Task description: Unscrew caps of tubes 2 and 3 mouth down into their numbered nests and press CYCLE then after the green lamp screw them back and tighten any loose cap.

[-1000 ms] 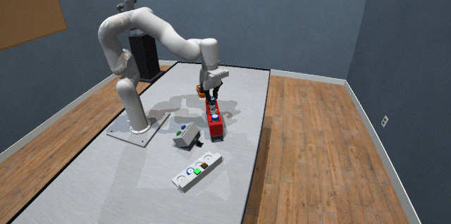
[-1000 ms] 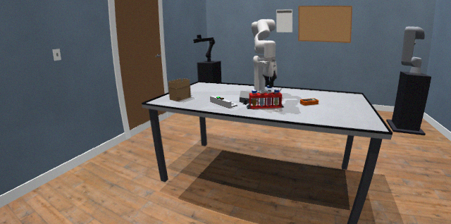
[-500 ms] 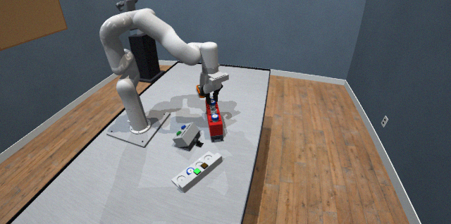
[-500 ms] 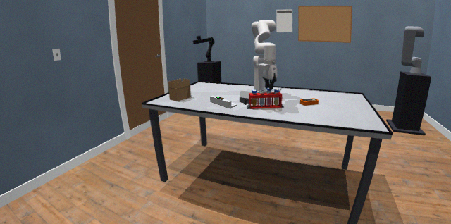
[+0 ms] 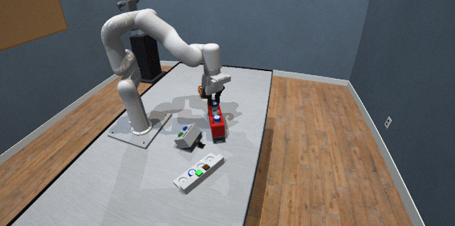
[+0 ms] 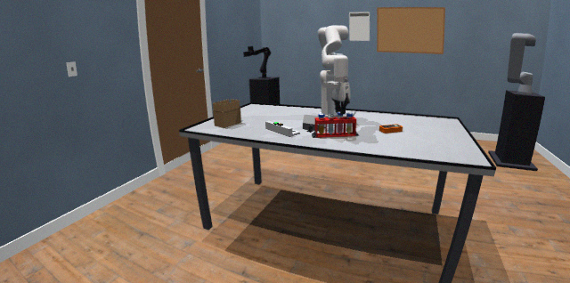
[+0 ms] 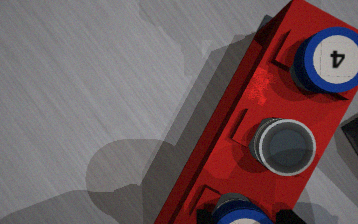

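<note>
One cap clamped in claw, part-closed, over red rack mid-desk, poised for rescrewing; neighbouring tube uncapped.

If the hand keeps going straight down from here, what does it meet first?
Probably tube 2 in the red decapping station: the hand, closed on a blue cap, sits right over it.
</note>
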Motion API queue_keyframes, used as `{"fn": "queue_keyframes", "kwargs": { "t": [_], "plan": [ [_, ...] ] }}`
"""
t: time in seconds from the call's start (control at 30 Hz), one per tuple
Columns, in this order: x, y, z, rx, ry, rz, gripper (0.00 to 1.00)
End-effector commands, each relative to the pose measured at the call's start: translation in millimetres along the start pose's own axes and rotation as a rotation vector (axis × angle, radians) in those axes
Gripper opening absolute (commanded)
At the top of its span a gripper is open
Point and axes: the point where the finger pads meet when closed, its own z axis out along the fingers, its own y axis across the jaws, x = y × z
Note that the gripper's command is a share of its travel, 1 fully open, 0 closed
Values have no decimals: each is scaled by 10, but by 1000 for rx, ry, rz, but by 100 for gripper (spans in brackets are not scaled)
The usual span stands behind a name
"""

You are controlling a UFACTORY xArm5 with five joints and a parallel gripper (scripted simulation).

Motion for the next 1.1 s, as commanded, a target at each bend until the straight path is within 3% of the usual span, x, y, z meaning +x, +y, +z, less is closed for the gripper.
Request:
{"fn": "queue_keyframes", "kwargs": {
  "t": [0.0,0.63,0.67,1.07],
  "plan": [
    [6,-11,-6,3,2,0,0],
    [6,-11,41,3,2,0,0],
    [6,-11,41,3,2,0,46],
    [6,-11,41,3,2,0,46]
  ]
}}
